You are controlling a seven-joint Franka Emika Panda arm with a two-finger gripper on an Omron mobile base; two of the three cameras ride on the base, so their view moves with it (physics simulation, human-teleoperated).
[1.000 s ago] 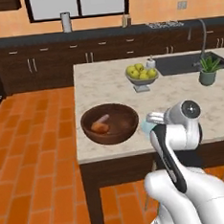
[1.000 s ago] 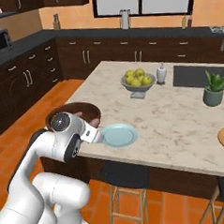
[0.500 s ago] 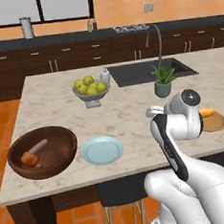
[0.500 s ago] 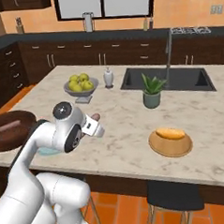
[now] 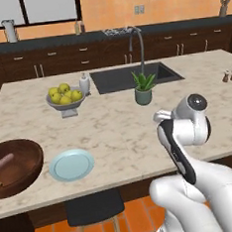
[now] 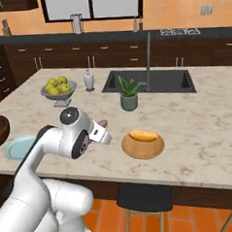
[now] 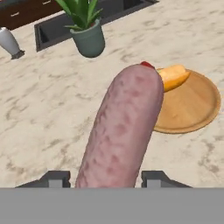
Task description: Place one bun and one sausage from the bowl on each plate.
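My gripper [image 7: 107, 179] is shut on a pinkish sausage [image 7: 124, 127], whose tip [image 6: 103, 123] pokes out of the hand above the counter. Just right of it a golden bun [image 6: 142, 135] lies on a round tan wooden plate [image 6: 154, 148], with the sausage's far end still short of the rim of that plate [image 7: 192, 109], over the bare counter. A pale blue plate [image 5: 71, 164] lies bare near the front edge, left of the arm. The dark brown bowl [image 5: 23, 168] sits further left, with another sausage [image 5: 3, 162] in it.
A grey footed bowl of yellow-green fruit [image 5: 64, 98] and a white bottle [image 5: 84, 84] stand at the back left. A potted plant [image 7: 87, 33] stands before the sink [image 6: 150, 82]. Small shakers [image 5: 226, 76] are far right. A stool [image 6: 145, 196] sits under the counter edge.
The base has driven right along the island, so both base views shifted. The bowl now sits at the far left and the tan plate is close. The sausage stays in the gripper.
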